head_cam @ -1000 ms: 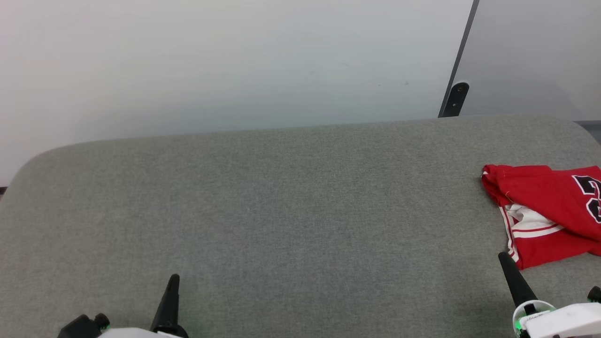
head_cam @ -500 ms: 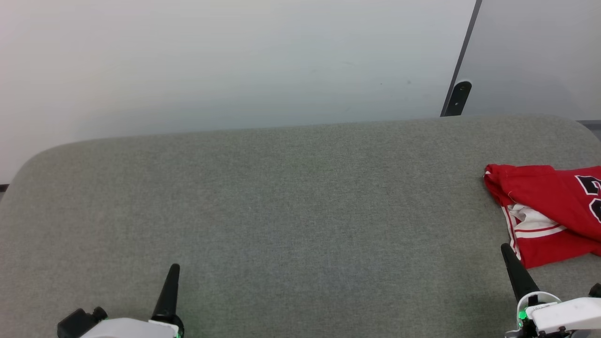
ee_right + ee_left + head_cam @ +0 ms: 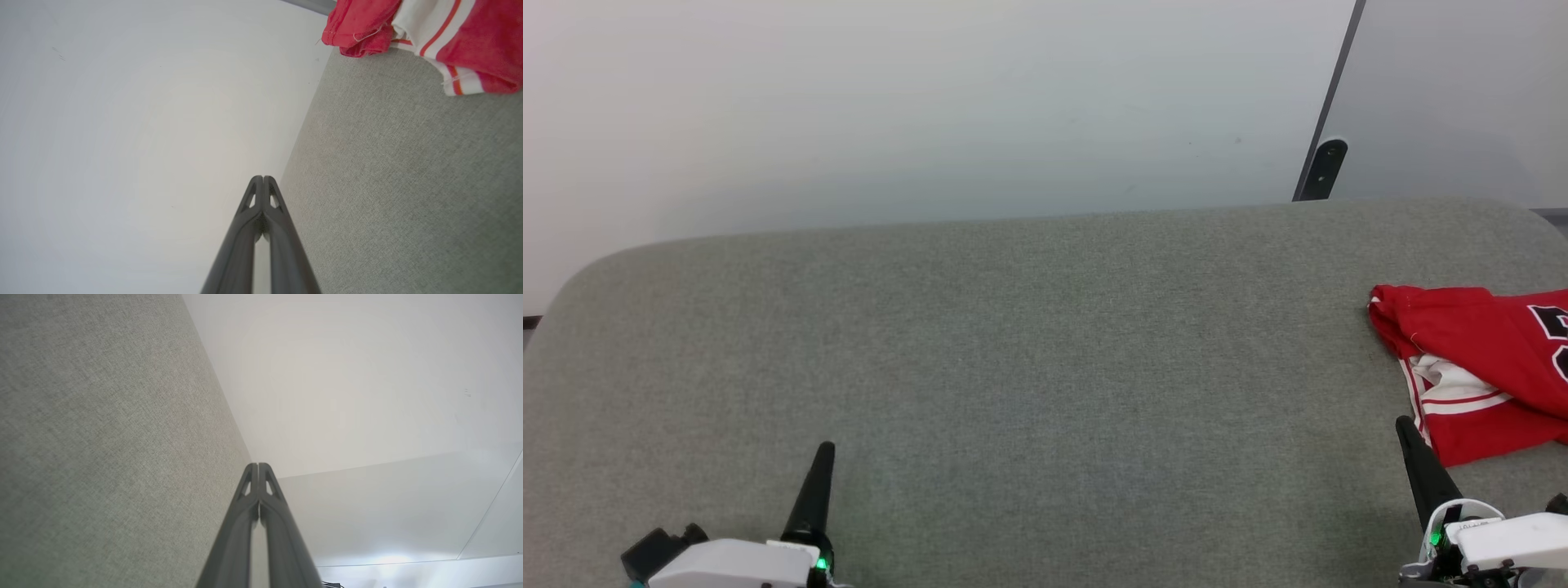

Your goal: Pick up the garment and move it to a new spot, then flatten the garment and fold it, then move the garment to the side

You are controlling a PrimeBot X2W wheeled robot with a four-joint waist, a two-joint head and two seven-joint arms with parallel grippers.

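The garment [image 3: 1474, 359] lies in a folded bundle on the grey fabric surface [image 3: 1013, 367], at about 3 o'clock in the head view and cut off by that view's right edge. Its long axis runs roughly from 9 to 3 o'clock, with a rounded red end pointing toward 9. A white sleeve end with red stripes [image 3: 1450, 390] shows from under the red cloth and slants toward 5 o'clock. Part of a black, white-outlined number [image 3: 1553, 343] sits at the frame edge.

The right hand [image 3: 1405, 426] hovers at 5 o'clock, its tip just beside the garment's near corner; whether it touches cannot be told. In the right wrist view this hand [image 3: 263, 179] is clenched, fingers pressed together on nothing, with the garment [image 3: 482, 36] at 1 o'clock.

The left hand [image 3: 823, 453] sits at 7 o'clock, well apart from the garment. Its wrist view shows the left hand [image 3: 258, 467] also clenched and empty over the surface [image 3: 102, 437].
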